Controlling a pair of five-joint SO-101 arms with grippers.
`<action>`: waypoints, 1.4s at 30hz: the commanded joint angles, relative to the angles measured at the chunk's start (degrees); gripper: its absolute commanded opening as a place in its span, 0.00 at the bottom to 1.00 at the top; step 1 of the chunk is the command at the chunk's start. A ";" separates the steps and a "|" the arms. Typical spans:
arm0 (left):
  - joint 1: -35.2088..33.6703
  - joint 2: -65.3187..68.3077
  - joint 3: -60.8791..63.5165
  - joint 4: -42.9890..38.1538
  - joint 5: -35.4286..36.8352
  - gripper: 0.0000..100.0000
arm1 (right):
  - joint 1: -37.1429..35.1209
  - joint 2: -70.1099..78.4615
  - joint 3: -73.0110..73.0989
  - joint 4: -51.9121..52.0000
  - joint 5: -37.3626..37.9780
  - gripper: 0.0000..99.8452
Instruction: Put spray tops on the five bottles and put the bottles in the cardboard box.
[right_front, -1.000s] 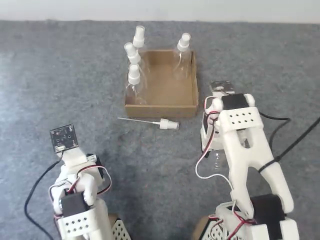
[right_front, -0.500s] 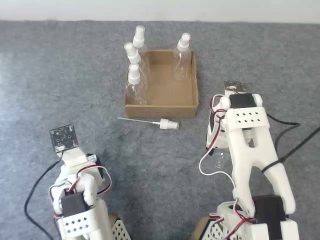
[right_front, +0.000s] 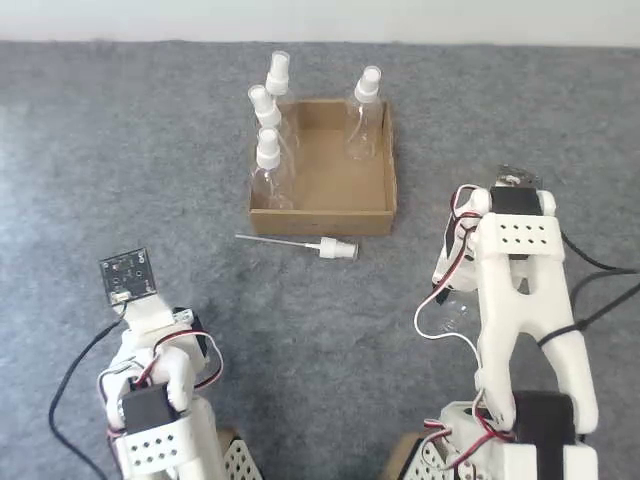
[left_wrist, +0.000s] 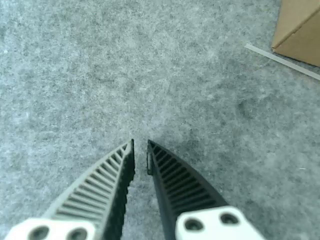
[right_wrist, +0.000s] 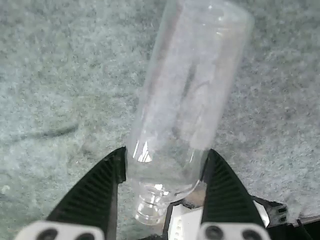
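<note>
Clamping right gripper (right_wrist: 165, 152): is grasping the uncapped bottle (right_wrist: 192, 85) near its neck, for capping.
Left gripper (left_wrist: 140, 144): is waiting lower left, jaws closed, empty.
Spray top (right_front: 338, 249): is lying mid-frame, beside cardboard box (right_front: 322, 220).

In the high view my white right arm (right_front: 520, 290) covers most of the clear plastic bottle (right_front: 450, 312). In the left wrist view the edge cuts off the brown cardboard box (left_wrist: 300, 30) and the thin white spray-top tube (left_wrist: 280, 59).
</note>
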 joint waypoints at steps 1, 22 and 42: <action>-0.26 -0.97 -0.57 0.26 -0.09 0.04 | 0.84 -3.38 -0.35 0.57 -2.73 0.07; -0.26 -0.97 -0.57 0.26 -0.09 0.04 | 0.40 -2.77 -0.35 0.04 -23.03 0.07; -0.26 -0.97 -0.57 0.26 -0.09 0.04 | 0.40 -2.77 -0.26 0.04 -41.76 0.08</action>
